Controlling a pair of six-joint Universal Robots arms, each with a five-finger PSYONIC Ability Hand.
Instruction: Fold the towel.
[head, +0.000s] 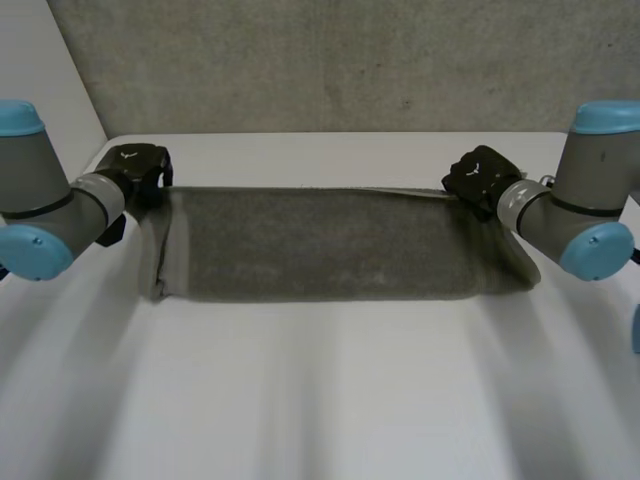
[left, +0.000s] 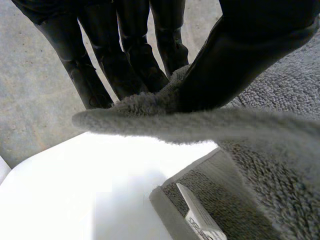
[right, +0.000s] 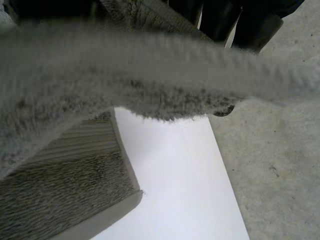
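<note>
Left arm: the black left hand (head: 140, 172) sits at the tabletop's 10 o'clock. In the left wrist view its fingers (left: 125, 65) and thumb are clamped on the far-left corner of the grey terry towel (head: 320, 245), and that edge is held clear of the white tabletop (left: 90, 190).

Centre: the towel lies as a wide band across the 12 o'clock half of the tabletop. A lower layer lies flat beneath the raised edge, with a white sewn-in label (left: 200, 222) at its corner. The 6 o'clock edge looks rounded, like a fold line.

Right arm: the black right hand (head: 478, 180) is at 2 o'clock. Its fingers (right: 240, 20) appear to be closed on the far-right corner, and the cloth hangs in front of them.

Assessment: the first lengthwise fold is in hand and appears nearly closed. The next move calls for both hands to lower together and level, set the held edge square on the lower layer's 12 o'clock hem, then let go without dragging the corners.
</note>
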